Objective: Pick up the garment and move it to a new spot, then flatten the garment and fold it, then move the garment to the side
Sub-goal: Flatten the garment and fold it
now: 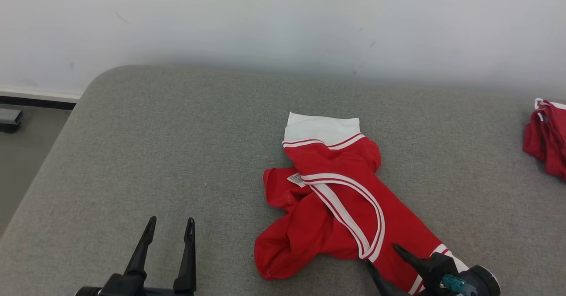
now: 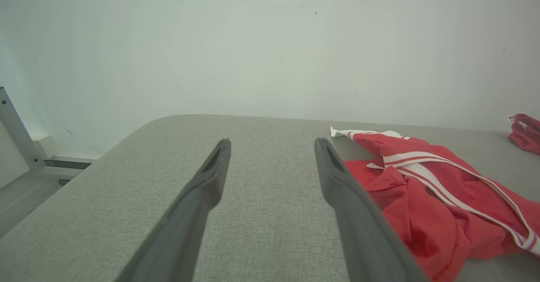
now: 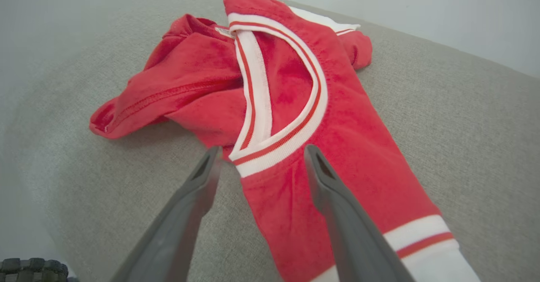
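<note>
The red garment lies crumpled right of the grey worktop's middle, toward the near edge. The right pincer is wide open and empty over its near end. The left pincer is wide open and empty above bare worktop. Flattening, folding and setting aside seem still to do.

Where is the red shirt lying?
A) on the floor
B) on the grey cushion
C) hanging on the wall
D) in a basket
B: the red shirt lies crumpled on top of the grey cushion, with the pale wall behind it.
</note>
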### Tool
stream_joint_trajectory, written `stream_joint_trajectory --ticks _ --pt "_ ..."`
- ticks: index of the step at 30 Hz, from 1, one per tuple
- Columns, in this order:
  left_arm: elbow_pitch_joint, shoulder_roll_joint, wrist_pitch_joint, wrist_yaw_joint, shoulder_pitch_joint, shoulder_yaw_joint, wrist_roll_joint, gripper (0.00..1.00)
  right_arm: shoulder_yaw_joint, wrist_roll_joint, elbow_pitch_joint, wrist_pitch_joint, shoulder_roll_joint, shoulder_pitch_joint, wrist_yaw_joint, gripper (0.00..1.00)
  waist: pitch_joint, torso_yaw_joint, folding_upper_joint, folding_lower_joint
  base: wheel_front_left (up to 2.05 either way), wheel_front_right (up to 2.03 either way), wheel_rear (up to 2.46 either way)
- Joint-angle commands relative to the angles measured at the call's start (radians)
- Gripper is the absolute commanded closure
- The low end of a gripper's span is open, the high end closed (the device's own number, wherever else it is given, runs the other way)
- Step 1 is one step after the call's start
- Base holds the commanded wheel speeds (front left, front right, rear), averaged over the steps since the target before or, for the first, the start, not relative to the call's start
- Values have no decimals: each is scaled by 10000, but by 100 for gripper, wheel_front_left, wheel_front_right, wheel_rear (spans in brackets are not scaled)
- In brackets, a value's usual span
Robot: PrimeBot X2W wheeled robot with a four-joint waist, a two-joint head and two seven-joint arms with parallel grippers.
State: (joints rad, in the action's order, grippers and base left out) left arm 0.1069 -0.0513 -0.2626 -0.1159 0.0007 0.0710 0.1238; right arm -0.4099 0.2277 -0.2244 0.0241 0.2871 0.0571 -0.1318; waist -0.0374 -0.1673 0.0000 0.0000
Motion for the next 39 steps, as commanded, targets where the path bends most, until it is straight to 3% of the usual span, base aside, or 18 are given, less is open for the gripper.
stream_joint_trajectory --ticks 1,10,11,19,22,28,37,38,39 --pt "1 12 -29 -70 -95 41 77 0 -206 0 -461 -140 -19 288 20 0 -92 -151 0 0 0 0 0" --pt "-4 12 -29 -36 -193 36 138 0 -1053 -463 -2644 -603 -98 1340 20 0 -250 -445 0 0 0 0 0" --pt "1 14 -29 -37 -184 24 131 0 -1106 -537 -2980 -887 -180 1571 22 100 -266 -476 0 0 0 0 0" --pt "-55 12 -29 49 -63 -72 102 0 -500 236 -3256 -1921 -267 1905 22 100 -227 -357 0 0 0 0 0" --pt "-77 14 -29 66 -20 -85 116 0 169 1130 -2983 -2153 -306 1868 22 100 -211 -209 0 0 0 0 0" --pt "-57 12 -29 70 -88 13 148 0 1555 2402 -2907 -1904 342 2171 22 100 -242 26 0 0 0 0 0" --pt "50 13 -29 30 -189 169 96 0 3142 3540 -5240 -1578 752 3171 22 100 -229 125 0 0 0 0 0" --pt "63 14 -29 25 -190 182 84 0 3157 3445 -5504 -1674 818 3310 22 77 -220 144 0 0 0 0 0" --pt "79 13 -29 16 -191 205 67 0 3082 3342 -5753 -1735 822 3445 20 11 -201 163 0 0 0 0 0"
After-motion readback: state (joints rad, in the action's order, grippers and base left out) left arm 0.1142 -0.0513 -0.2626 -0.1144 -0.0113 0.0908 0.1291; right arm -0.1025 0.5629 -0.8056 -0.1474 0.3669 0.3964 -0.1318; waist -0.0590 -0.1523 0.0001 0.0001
